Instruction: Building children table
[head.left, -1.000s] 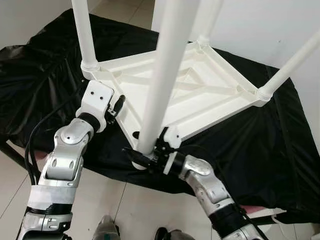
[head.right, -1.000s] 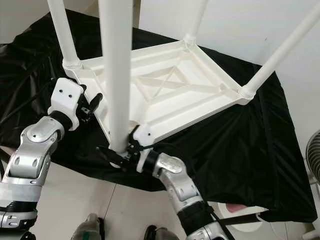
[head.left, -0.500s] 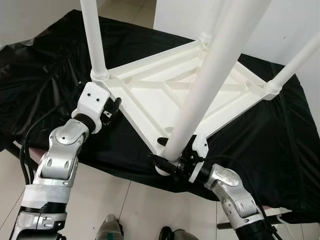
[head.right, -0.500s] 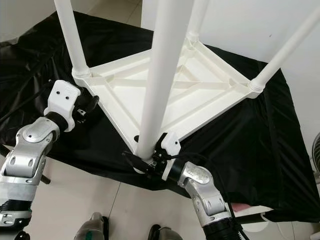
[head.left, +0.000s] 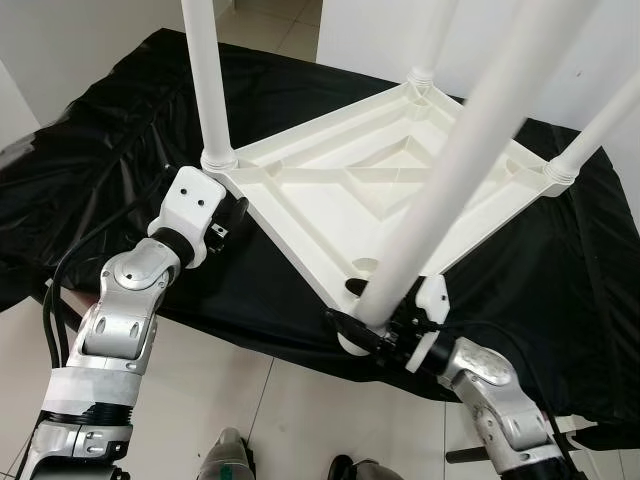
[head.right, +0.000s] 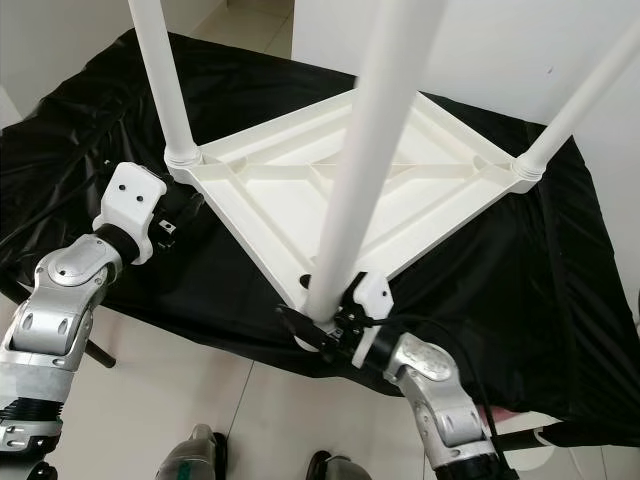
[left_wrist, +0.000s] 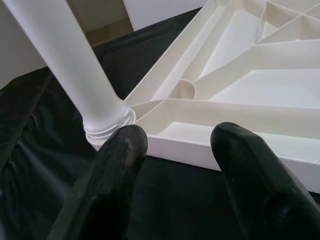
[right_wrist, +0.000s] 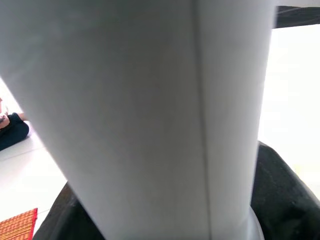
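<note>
While the white table top (head.left: 400, 190) lies upside down on the bench covered with black cloth (head.left: 110, 130), three legs are seen standing up in their corners: one near the left arm (head.left: 205, 80), one at the far corner (head.left: 435, 35) and one at the right corner (head.left: 600, 125). A fourth leg (head.left: 450, 170) is being set at the near corner, and it stands upright like the others. Most of the job looks done; this last leg is judged to be what is left. The right tool (head.left: 375, 335) is clenched around the bottom of that leg, with its arm reaching up from below the bench edge. The left tool (left_wrist: 177, 150) is held spread apart, gripping nothing, just beside the table top's edge by the left leg's foot, with its elbow bent.
</note>
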